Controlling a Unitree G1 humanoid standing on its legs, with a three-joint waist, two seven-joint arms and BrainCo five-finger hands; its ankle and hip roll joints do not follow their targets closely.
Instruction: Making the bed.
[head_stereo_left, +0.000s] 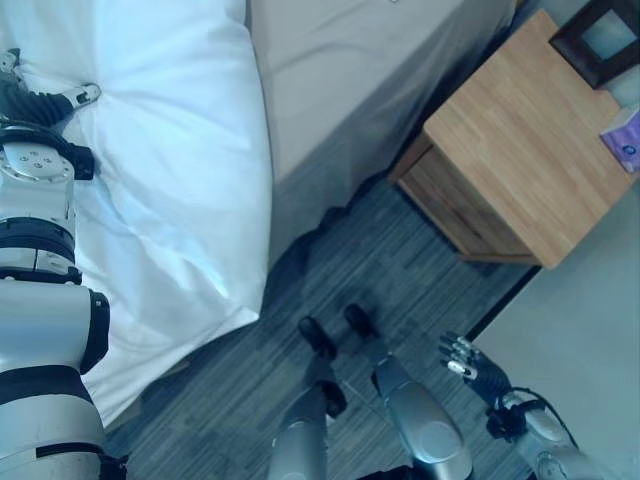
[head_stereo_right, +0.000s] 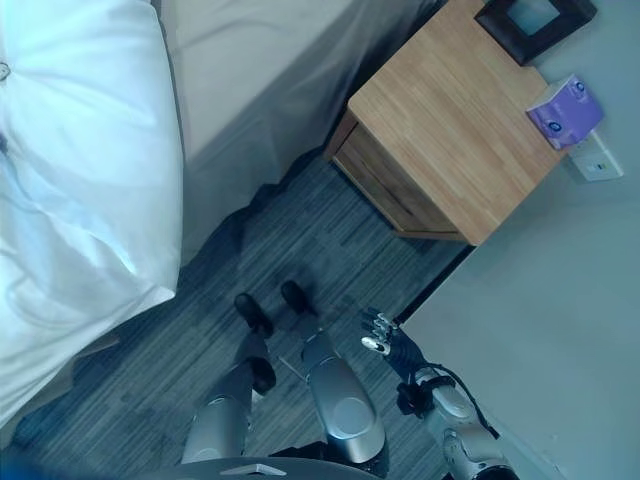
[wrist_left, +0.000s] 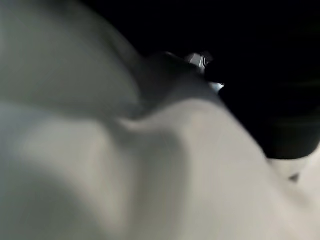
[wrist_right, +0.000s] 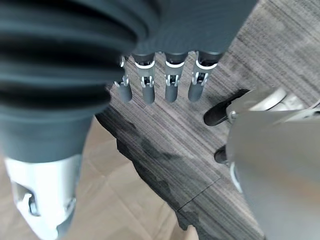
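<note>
Left robot hand (head_stereo_left: 52, 102), upper left of the left eye view, rests on the white duvet (head_stereo_left: 170, 180); fingers mostly hidden in folds, grip cannot be told. Right robot hand (head_stereo_left: 468, 365), lower right, hangs relaxed over the floor, grasping nothing. Duvet covers the frame's left, drooping off the bed edge over a grey sheet (head_stereo_left: 350, 70). Likely soft, light, bulky; best gathered at its hem. Wooden nightstand (head_stereo_left: 520, 150), upper right, carries a purple packet (head_stereo_right: 565, 110).

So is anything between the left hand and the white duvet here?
Nothing visible: the left hand already lies on the white duvet, though its grip is unclear. The right hand hangs open over the floor.
</note>
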